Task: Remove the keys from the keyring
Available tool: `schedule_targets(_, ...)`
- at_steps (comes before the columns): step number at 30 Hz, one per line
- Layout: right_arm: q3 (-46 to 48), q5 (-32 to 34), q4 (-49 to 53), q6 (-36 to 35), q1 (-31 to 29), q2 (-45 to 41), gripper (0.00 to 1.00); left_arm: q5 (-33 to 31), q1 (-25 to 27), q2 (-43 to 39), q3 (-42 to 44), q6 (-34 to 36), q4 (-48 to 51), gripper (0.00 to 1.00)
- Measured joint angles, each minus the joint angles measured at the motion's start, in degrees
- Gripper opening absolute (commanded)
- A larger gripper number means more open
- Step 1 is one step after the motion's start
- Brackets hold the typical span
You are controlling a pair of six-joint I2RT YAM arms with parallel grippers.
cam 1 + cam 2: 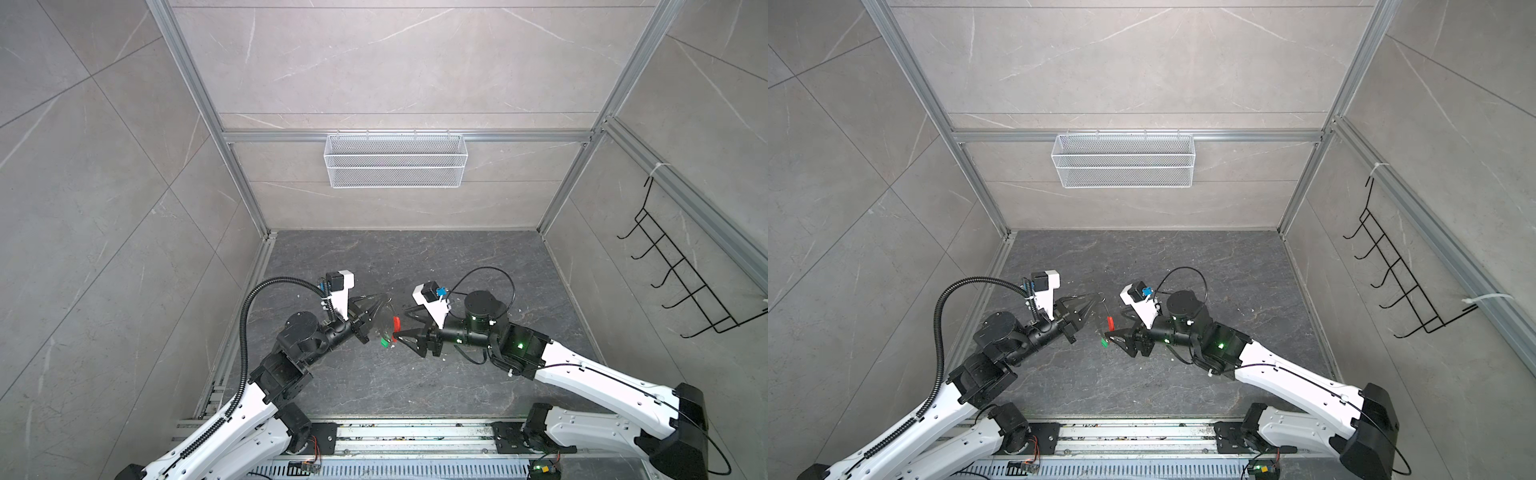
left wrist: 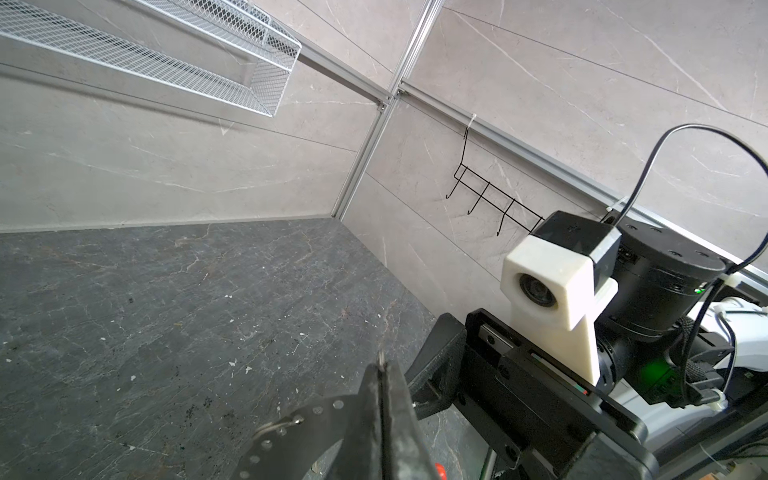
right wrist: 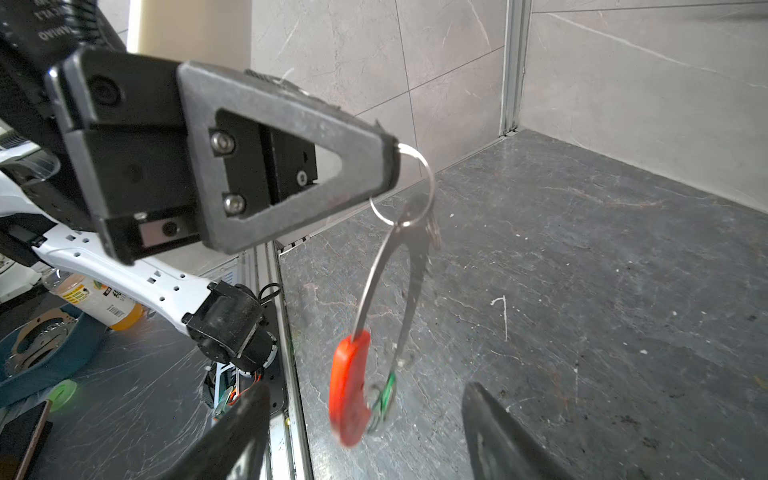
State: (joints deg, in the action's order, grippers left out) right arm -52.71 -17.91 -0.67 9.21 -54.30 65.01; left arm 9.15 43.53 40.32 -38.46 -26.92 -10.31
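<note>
Left hand point(image 1: 385, 296) is pinched shut on the thin wire loop point(image 3: 431, 178) topping the keyring point(image 3: 417, 266), which hangs over mid-surface point(image 1: 457, 266). Red segment point(image 3: 349, 390) and green key point(image 3: 388, 392) dangle at its 6 o'clock end. Right hand point(image 1: 1113, 322), at the keyring's 3 o'clock, has its fingers spread wide, flanking that lower end. Contact unclear.

A: And the keyring point(image 3: 415, 266)?
B: Thin grey curved band, hanging below the tip of the left hand point(image 3: 392, 166), pinched there by its small wire loop. Red curved segment point(image 3: 349, 390) lowest.
A: Keys?
B: Green-headed key point(image 3: 387, 395) dangling just beside the red segment, blurred. Another small metal piece point(image 3: 433, 230) near the loop, colour unclear.
</note>
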Motion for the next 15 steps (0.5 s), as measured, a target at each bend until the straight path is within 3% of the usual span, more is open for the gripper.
schedule_targets(4, -1.55, 1.57, 0.87, -0.31, -0.83, 1.84, 0.55, 0.35, 0.00, 0.13, 0.00, -0.20, -0.04, 0.00)
schedule_targets(9, -2.05, 4.37, 2.62, -0.37, -0.98, 2.29, 0.26, 0.50, 0.00, 0.20, 0.00, -0.35, -0.07, 0.00)
schedule_targets(15, -2.19, 7.15, 3.85, 0.00, -1.03, 3.15, 0.04, 1.51, 0.00, 1.75, -0.11, -0.35, -0.31, 0.00)
